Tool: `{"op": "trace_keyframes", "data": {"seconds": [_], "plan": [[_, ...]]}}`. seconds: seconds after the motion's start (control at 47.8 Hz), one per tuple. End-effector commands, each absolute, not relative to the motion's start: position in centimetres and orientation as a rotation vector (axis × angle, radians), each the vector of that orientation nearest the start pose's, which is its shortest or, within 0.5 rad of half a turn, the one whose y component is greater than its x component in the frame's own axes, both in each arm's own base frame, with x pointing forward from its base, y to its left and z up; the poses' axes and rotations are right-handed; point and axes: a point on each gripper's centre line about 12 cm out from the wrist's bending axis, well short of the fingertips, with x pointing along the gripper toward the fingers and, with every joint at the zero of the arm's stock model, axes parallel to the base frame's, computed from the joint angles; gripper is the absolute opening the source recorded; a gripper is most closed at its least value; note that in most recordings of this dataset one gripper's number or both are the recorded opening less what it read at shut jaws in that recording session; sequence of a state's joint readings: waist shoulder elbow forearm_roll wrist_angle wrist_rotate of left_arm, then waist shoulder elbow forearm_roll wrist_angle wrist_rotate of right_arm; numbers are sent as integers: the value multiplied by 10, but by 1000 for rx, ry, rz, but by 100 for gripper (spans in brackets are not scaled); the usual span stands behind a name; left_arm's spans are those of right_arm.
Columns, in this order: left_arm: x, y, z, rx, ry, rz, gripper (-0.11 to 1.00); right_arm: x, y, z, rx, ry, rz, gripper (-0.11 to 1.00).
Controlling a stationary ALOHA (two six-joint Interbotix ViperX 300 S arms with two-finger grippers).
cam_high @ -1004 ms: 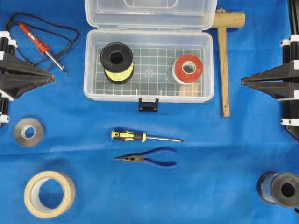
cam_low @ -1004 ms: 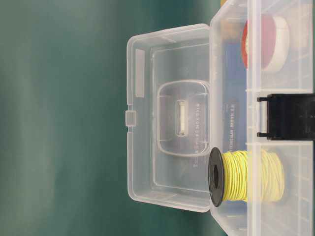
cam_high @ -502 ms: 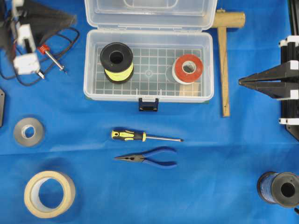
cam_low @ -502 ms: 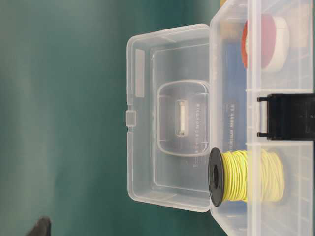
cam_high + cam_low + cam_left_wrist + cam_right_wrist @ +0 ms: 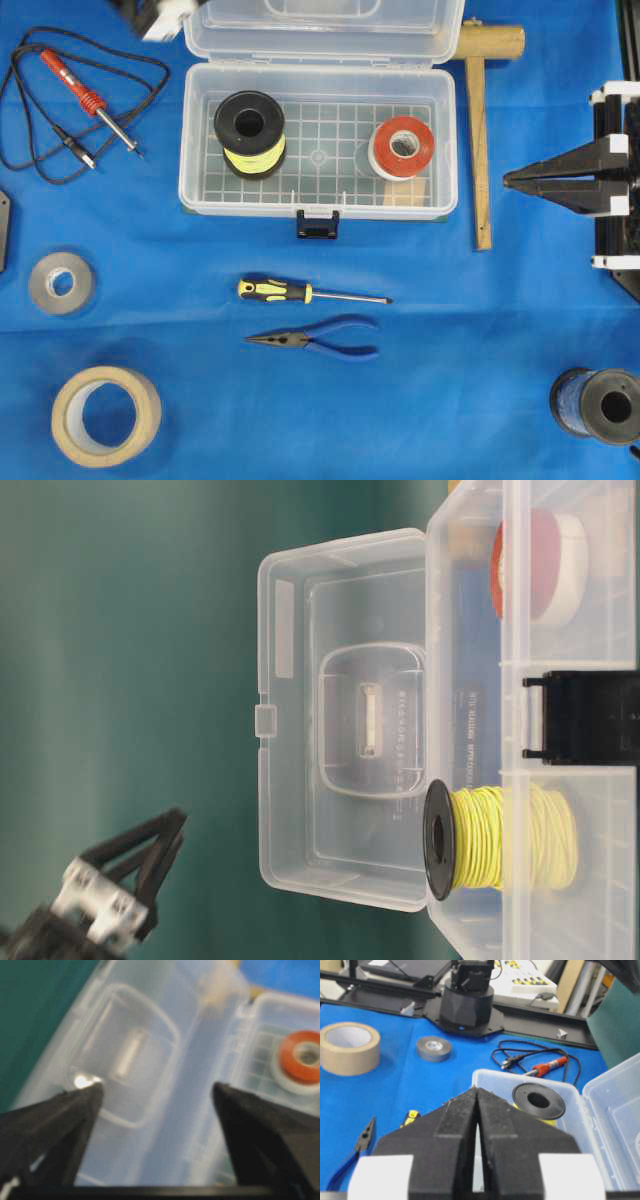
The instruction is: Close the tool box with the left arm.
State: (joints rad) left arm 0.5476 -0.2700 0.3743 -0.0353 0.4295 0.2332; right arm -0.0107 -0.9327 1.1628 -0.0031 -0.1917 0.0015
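Now the left arm's black two-fingered gripper [image 5: 157, 1110] has swung up from its rest spot beside the red-handled soldering iron [image 5: 88, 95] to the back left corner of the large clear plastic tool box [image 5: 318, 140], jaws spread wide and facing the inside of the raised clear lid [image 5: 345, 715]. The box sits unmoved at the far middle of the blue desk [image 5: 450, 330], lid still up, so I'd judge the closing push is only being lined up. The right gripper [image 5: 520, 178], jaws pressed together, waits off the box's right side.
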Motion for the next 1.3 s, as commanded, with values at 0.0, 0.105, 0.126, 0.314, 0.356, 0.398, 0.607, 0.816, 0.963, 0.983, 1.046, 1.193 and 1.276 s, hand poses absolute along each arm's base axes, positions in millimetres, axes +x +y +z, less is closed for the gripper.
{"op": "trace_keyframes", "data": {"seconds": [0.0, 0.105, 0.126, 0.314, 0.356, 0.398, 0.607, 0.816, 0.963, 0.983, 1.046, 1.193, 1.276], "plan": [[333, 220, 351, 40, 593, 498, 86, 208, -3, 287, 3, 26, -12, 0], [344, 242, 342, 25, 653, 512, 86, 208, -3, 286, 2, 31, -14, 0], [345, 246, 340, 28, 662, 514, 86, 208, -3, 286, 3, 32, -12, 0], [363, 268, 319, 50, 727, 499, 86, 209, -3, 283, 3, 48, -14, 0], [365, 271, 315, 51, 736, 499, 86, 209, -3, 284, 3, 46, -14, 0], [367, 274, 310, 46, 745, 499, 86, 209, -3, 284, 2, 46, -14, 0], [370, 277, 291, 23, 790, 490, 88, 209, -3, 283, 0, 51, -14, 0], [371, 265, 284, 4, 816, 465, 87, 209, -3, 282, 0, 55, -14, 0], [377, 246, 282, 2, 862, 413, 87, 209, -3, 282, -4, 55, -15, 0], [378, 243, 281, 2, 869, 406, 87, 209, -4, 282, -4, 55, -16, 0], [381, 236, 282, 2, 881, 389, 87, 209, -4, 282, -6, 55, -19, 0], [386, 215, 289, 12, 903, 340, 87, 210, -5, 282, -5, 57, -23, 0], [386, 204, 292, 13, 922, 314, 88, 209, -5, 282, -5, 55, -23, 0]]}}
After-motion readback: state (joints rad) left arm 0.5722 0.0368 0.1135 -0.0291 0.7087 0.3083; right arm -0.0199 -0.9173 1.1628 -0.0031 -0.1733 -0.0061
